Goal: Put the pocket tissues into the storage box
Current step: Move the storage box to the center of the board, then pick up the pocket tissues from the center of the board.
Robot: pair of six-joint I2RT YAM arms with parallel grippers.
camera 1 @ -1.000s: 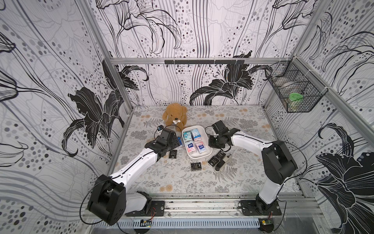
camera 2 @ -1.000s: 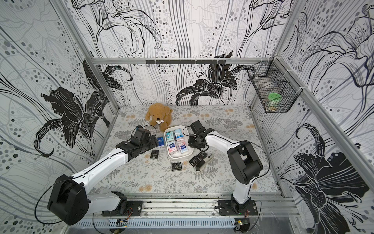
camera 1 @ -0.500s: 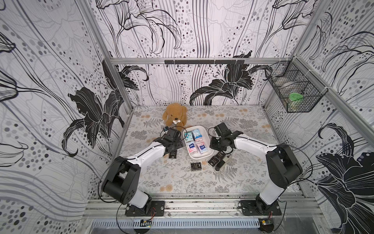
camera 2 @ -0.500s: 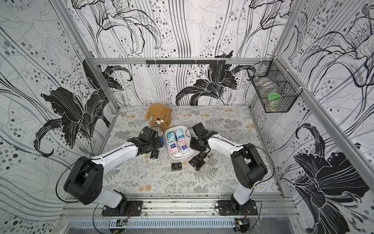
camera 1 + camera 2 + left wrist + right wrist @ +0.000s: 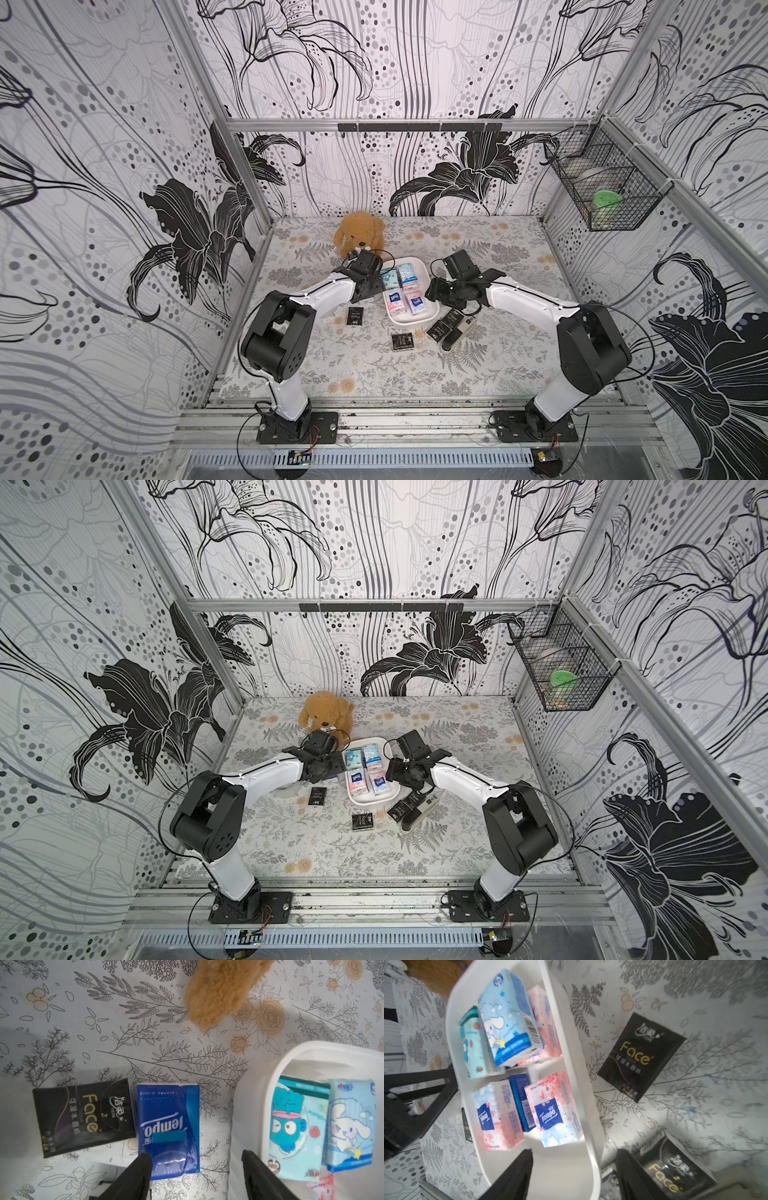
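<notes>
Left claw (image 5: 196, 1155): spread over the dark blue rectangular tissue packet (image 5: 168, 1126), flat on the desk (image 5: 166, 1053) beside the white shallow plastic storage box (image 5: 249, 1088). Right claw (image 5: 574, 1152): spread, empty. Likely light, soft, slippery; pinch its long edges.

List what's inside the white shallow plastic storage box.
Seen: teal cartoon packet, light blue cartoon packet partly over a pink-white one, two more pink-white Tempo packets, a dark blue packet on edge between them. Anything beneath is covered.

We see colourful pocket tissues (image 5: 405, 291) lying in the white storage box (image 5: 411, 321), perhaps five black packets (image 5: 354, 318) flat outside.
</notes>
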